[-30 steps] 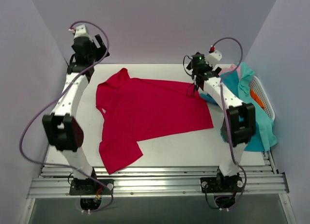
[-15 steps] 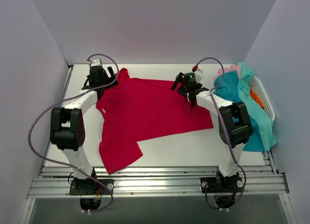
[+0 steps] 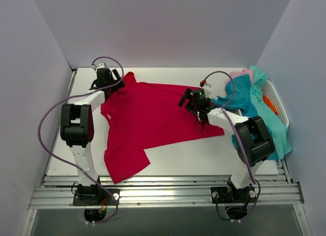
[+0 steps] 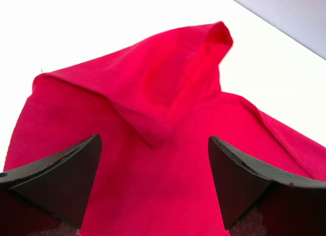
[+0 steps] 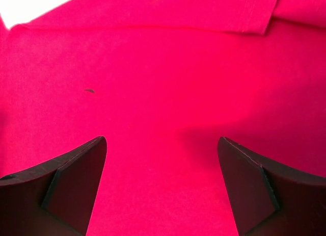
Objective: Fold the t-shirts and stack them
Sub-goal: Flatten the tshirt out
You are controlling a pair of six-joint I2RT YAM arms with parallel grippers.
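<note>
From where I stand the red t-shirt [image 3: 153, 119] lies spread nearly flat on the white surface [image 3: 204, 157], not yet folded. One sleeve [image 4: 173, 93] at its far left corner is doubled over on itself, and its near left part sticks out as a long flap. The left end effector [image 4: 153, 144] hangs just above that doubled sleeve with its jaws spread wide and nothing between them. The right end effector [image 5: 162, 144] is low over the shirt's far right part, jaws likewise wide apart and empty, with only smooth red cloth beneath. To the right of the red shirt a heap of teal tees [image 3: 275, 131] with a pale pink one [image 3: 240, 73] is draped over the white basket [image 3: 279, 101]. The cloth looks thin, light and limp: I'd expect it to sag, drag and wrinkle rather than hold any shape, and there is nothing in it to break. A pinch in the middle of the panel would likely just tent up one layer. The sensible places to take hold seem to be the edges, such as the hem, the shoulder seam or the sleeve cuff, with both arms on matching corners so the fold comes over evenly. The doubled sleeve probably wants flattening first.
</note>
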